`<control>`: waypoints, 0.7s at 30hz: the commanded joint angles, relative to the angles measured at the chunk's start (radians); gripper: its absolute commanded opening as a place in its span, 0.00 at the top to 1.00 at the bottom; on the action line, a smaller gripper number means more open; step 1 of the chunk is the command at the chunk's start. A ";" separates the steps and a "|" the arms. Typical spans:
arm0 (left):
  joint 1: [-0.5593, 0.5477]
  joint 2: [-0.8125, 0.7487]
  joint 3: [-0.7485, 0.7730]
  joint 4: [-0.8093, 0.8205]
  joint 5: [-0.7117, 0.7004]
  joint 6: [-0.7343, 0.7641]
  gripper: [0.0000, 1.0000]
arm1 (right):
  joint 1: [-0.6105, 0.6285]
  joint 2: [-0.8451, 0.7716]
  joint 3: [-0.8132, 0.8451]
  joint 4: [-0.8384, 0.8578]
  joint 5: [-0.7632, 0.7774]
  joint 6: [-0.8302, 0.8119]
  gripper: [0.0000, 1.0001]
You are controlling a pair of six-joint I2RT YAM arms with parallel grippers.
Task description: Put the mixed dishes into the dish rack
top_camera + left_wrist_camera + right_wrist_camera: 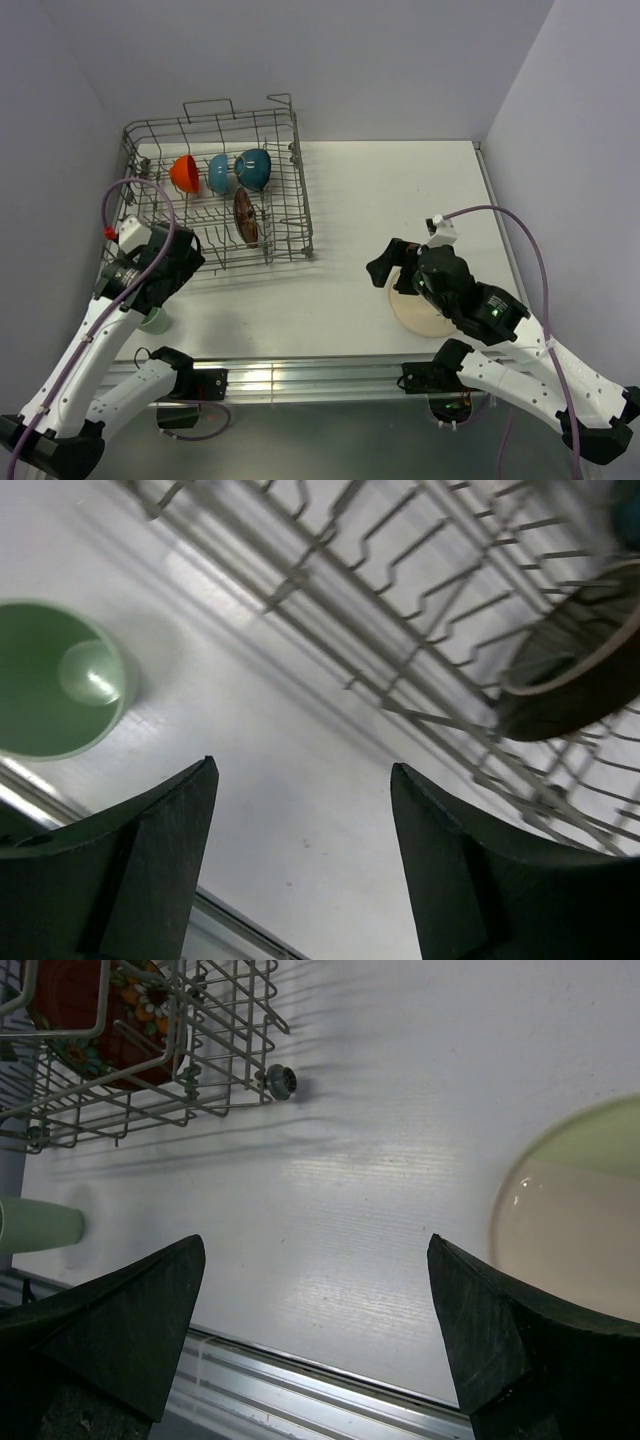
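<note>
Dish rack [302, 200] of grey wire stands at the far left of the white table [400, 190]. Along its back row sit the orange bowl [184, 173], the small blue bowl [218, 173] and the teal bowl [254, 168], all tipped on edge. The red floral bowl [245, 217] stands on edge between the tines nearer the arms.

The pale green cup [55, 680] is upright on the table near the front left edge, partly under the left arm. The cream plate [580, 1210] lies flat at the front right.

The left gripper [302, 780] hangs spread wide and empty over bare table beside the rack. The right gripper [315, 1250] is likewise wide apart and holds nothing, just left of the plate. A pale marking on the right arm is too small to read.
</note>
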 commanded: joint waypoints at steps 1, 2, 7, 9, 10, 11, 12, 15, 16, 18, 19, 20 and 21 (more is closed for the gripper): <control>0.043 -0.016 -0.064 -0.038 -0.031 -0.058 0.25 | -0.007 -0.018 0.021 0.026 0.016 -0.024 0.00; 0.047 -0.033 -0.061 -0.040 -0.025 -0.058 0.27 | -0.009 -0.024 0.016 0.026 0.016 -0.025 0.00; 0.098 -0.114 -0.090 -0.038 -0.048 -0.131 0.25 | -0.009 -0.034 -0.007 0.031 0.007 -0.033 0.00; 0.113 -0.087 -0.093 -0.093 -0.070 -0.233 0.21 | -0.010 -0.039 -0.008 0.031 0.003 -0.035 0.00; 0.124 -0.073 -0.099 -0.127 -0.068 -0.257 0.09 | -0.009 -0.039 -0.011 0.031 0.002 -0.038 0.00; 0.129 -0.045 -0.102 -0.141 -0.064 -0.284 0.01 | -0.009 -0.039 -0.008 0.033 -0.001 -0.039 0.00; 0.133 -0.030 -0.107 -0.158 -0.053 -0.336 0.01 | -0.009 -0.037 -0.007 0.031 -0.004 -0.042 0.00; 0.179 -0.001 -0.157 -0.180 0.013 -0.372 0.03 | -0.009 -0.036 0.005 0.023 -0.006 -0.048 0.00; 0.195 -0.011 -0.176 -0.149 0.034 -0.368 0.07 | -0.010 -0.037 0.010 0.020 -0.006 -0.051 0.00; 0.257 -0.033 -0.229 -0.120 0.106 -0.354 0.10 | -0.010 -0.045 0.016 0.010 0.000 -0.053 0.00; 0.282 -0.059 -0.245 -0.103 0.131 -0.345 0.11 | -0.010 -0.051 0.015 0.008 0.003 -0.058 0.00; 0.306 -0.071 -0.257 -0.077 0.151 -0.322 0.12 | -0.010 -0.060 0.013 0.007 0.005 -0.059 0.00; 0.358 -0.077 -0.265 -0.075 0.166 -0.317 0.14 | -0.010 -0.064 0.015 0.002 0.010 -0.061 0.00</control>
